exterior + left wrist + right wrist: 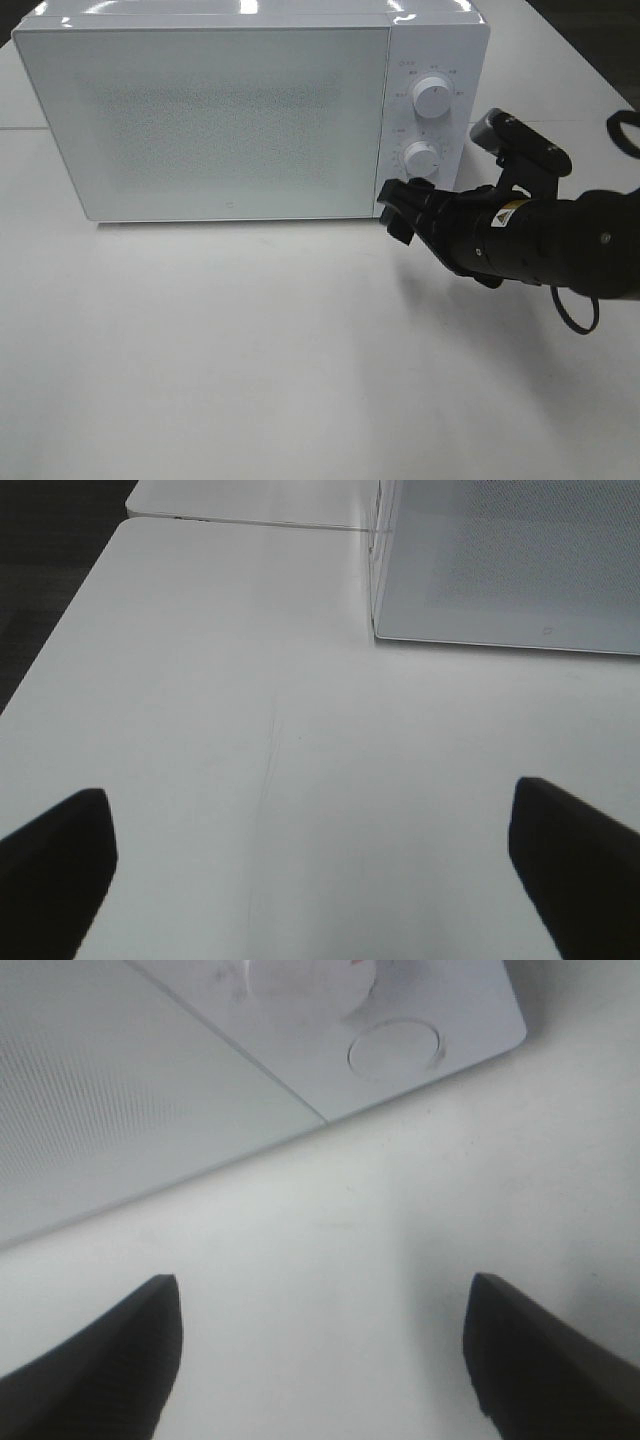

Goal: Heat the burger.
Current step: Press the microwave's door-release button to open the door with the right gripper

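The burger is out of view in every frame. A white microwave (240, 110) stands at the back of the table with its door shut. My right gripper (395, 210) hovers just in front of the microwave's lower right corner, below the lower knob (422, 157). In the right wrist view the right gripper (322, 1290) is open, nothing lies between its fingers, and the round button (393, 1044) on the control panel is just ahead. My left gripper (310, 795) is open over bare table, apart from the microwave's corner (385, 630). The exterior high view does not show the left gripper.
The microwave's control panel carries an upper knob (432, 97) above the lower one. The white table (250, 360) stretches in front of the microwave. A seam (250, 522) joins it to another table behind. The table's left edge (60, 630) drops to a dark floor.
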Controlling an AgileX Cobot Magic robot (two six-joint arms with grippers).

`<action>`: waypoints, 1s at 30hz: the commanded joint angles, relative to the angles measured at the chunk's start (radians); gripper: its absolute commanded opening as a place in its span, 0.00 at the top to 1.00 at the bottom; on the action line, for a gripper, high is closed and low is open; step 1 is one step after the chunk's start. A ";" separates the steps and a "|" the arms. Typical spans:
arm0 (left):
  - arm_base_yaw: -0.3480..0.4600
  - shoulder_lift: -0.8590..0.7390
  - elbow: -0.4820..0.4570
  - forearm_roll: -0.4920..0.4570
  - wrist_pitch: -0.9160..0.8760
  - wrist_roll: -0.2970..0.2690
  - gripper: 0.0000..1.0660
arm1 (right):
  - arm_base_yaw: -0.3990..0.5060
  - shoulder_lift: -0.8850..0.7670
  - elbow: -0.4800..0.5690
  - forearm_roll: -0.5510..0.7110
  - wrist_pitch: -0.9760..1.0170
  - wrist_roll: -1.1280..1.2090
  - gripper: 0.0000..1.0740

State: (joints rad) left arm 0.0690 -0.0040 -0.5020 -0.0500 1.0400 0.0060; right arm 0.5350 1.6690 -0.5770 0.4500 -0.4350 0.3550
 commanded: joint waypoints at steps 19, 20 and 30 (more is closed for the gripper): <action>0.004 -0.024 0.004 0.003 -0.006 0.000 0.06 | -0.076 -0.088 -0.282 -0.340 1.017 -0.403 0.30; 0.004 -0.024 0.004 0.003 -0.006 0.000 0.06 | -0.076 -0.097 -0.287 -0.354 1.033 -0.392 0.30; 0.004 -0.024 0.004 0.003 -0.006 0.000 0.06 | -0.076 -0.287 -0.293 -0.377 1.148 -0.376 0.30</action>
State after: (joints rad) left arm 0.0690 -0.0040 -0.5020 -0.0500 1.0400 0.0060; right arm 0.4630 1.3940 -0.8650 0.0810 0.6950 -0.0290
